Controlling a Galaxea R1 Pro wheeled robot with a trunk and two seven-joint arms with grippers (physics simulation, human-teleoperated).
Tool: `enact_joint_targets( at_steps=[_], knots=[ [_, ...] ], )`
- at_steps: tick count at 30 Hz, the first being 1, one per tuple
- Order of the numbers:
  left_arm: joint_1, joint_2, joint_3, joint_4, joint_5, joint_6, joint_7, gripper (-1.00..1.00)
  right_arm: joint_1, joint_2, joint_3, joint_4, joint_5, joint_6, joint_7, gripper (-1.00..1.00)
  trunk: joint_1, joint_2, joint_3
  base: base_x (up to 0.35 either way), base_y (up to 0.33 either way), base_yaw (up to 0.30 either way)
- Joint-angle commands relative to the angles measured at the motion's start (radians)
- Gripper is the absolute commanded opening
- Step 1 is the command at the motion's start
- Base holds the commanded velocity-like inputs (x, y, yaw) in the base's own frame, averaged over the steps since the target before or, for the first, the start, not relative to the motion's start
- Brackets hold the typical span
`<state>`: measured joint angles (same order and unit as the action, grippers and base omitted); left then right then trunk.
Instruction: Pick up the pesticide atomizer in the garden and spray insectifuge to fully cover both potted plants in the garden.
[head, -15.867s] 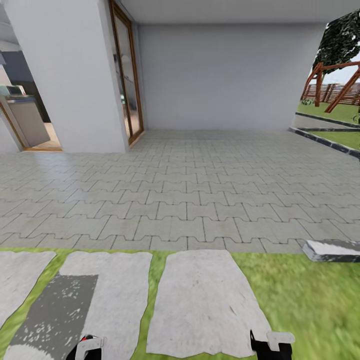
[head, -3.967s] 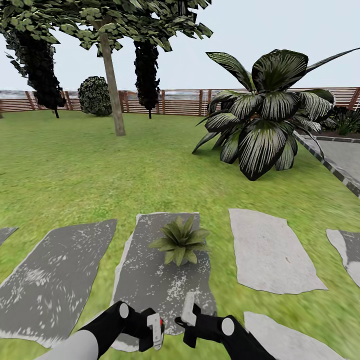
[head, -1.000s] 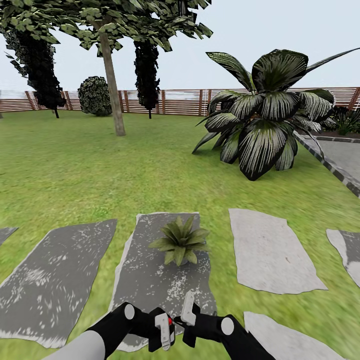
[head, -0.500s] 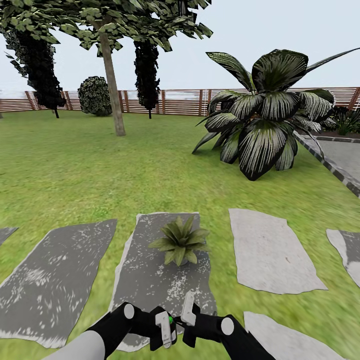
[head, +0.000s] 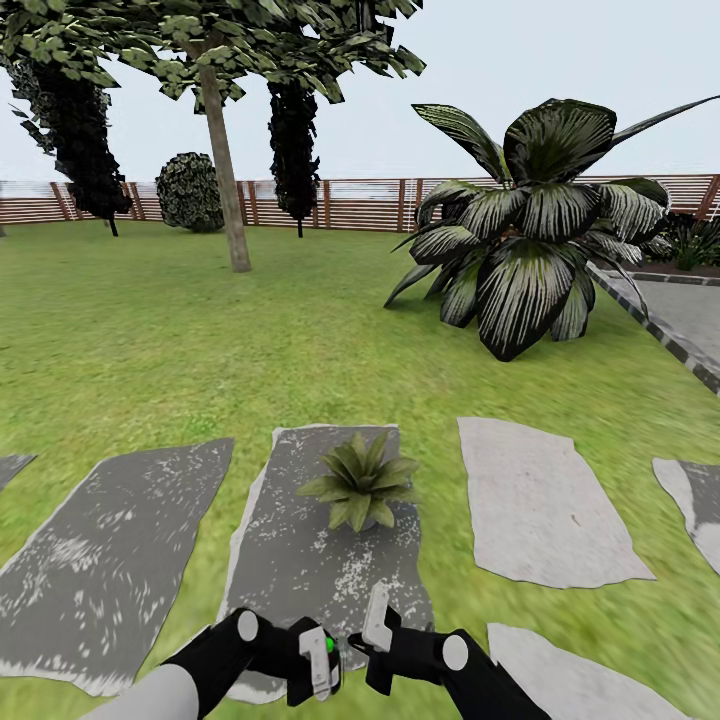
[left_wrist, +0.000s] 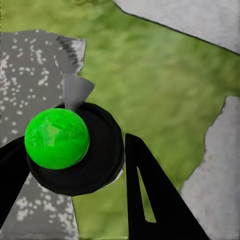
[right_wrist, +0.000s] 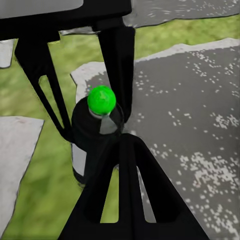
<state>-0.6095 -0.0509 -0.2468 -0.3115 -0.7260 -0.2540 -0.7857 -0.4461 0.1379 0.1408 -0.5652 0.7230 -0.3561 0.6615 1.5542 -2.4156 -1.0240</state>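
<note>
While clamped, pesticide atomizer (left_wrist: 75, 150) unlabelled.

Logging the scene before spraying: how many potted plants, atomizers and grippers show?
Potted plant: 1
Atomizer: 1
Grippers: 2, left gripper, right gripper
Total: 4
</note>
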Motion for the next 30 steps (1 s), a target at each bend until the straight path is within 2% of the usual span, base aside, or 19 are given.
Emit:
enact_joint_targets(
  at_steps=[1, 6, 12, 16, 20, 23, 25, 26, 27, 28, 29, 30],
  knots=[
    [0.000, 0.005, 0.003, -0.001, -0.009, -0.005, -0.002, -1.00, 0.000, 0.000, -0.001, -0.001, 0.010, -0.006, 0.000, -1.00, 0.000, 0.000, -0.001, 0.000, 0.000, 0.000],
    [0.004, 0.044, 0.003, -0.001, -0.010, -0.005, -0.003, -1.00, 0.000, -0.001, -0.002, -0.001, 0.011, -0.006, 0.000, -1.00, 0.000, 0.000, -0.001, 0.000, 0.000, 0.000],
    [0.004, 0.142, 0.004, -0.001, -0.002, -0.003, -0.003, -1.00, 0.000, -0.011, -0.005, 0.000, 0.012, -0.006, -0.002, -1.00, 0.000, 0.000, -0.001, 0.000, 0.000, 0.000],
    [0.002, 0.182, 0.005, -0.001, -0.001, 0.003, -0.002, -1.00, 0.000, -0.039, -0.008, 0.001, 0.012, -0.007, -0.005, -1.00, 0.000, 0.000, -0.001, 0.000, 0.000, 0.000],
    [0.002, 0.198, 0.018, 0.000, 0.006, 0.011, 0.006, -1.00, 0.000, -0.078, -0.013, 0.005, 0.009, -0.007, -0.024, -1.00, 0.000, 0.000, -0.001, 0.000, 0.000, 0.000],
    [0.002, 0.200, 0.075, 0.000, 0.021, 0.015, 0.011, -1.00, 0.000, -0.121, -0.036, 0.012, 0.007, -0.006, -0.112, -1.00, 0.000, 0.000, -0.001, 0.000, 0.000, 0.000],
    [0.002, 0.200, 0.135, 0.000, 0.026, 0.017, 0.013, -1.00, 0.001, -0.150, -0.079, 0.044, 0.005, -0.005, -0.181, -1.00, 0.000, 0.000, -0.001, 0.000, 0.000, 0.000],
    [0.002, 0.200, 0.167, 0.000, 0.027, 0.018, 0.013, -1.00, 0.001, -0.161, -0.109, 0.076, 0.005, -0.005, -0.211, -1.00, 0.000, 0.000, -0.001, 0.000, 0.000, 0.000],
    [0.002, 0.200, 0.211, -0.001, 0.028, 0.019, 0.018, -1.00, 0.001, -0.171, -0.163, 0.131, 0.005, -0.006, -0.250, -1.00, 0.000, 0.000, -0.001, 0.000, 0.000, 0.000],
    [0.002, 0.200, 0.224, -0.001, 0.029, 0.020, 0.021, -1.00, 0.001, -0.174, -0.183, 0.149, 0.004, -0.006, -0.264, -1.00, 0.000, 0.000, -0.001, 0.000, 0.000, 0.000],
    [0.002, 0.200, 0.259, -0.001, 0.029, 0.020, 0.037, -1.00, 0.001, -0.187, -0.242, 0.198, 0.005, -0.007, -0.316, -1.00, 0.000, 0.000, -0.001, 0.000, 0.000, 0.000],
    [0.002, 0.200, 0.279, -0.001, 0.029, 0.021, 0.050, -1.00, 0.001, -0.199, -0.276, 0.227, 0.005, -0.007, -0.358, -1.00, 0.000, 0.000, -0.001, 0.000, 0.000, 0.000]
  ],
)
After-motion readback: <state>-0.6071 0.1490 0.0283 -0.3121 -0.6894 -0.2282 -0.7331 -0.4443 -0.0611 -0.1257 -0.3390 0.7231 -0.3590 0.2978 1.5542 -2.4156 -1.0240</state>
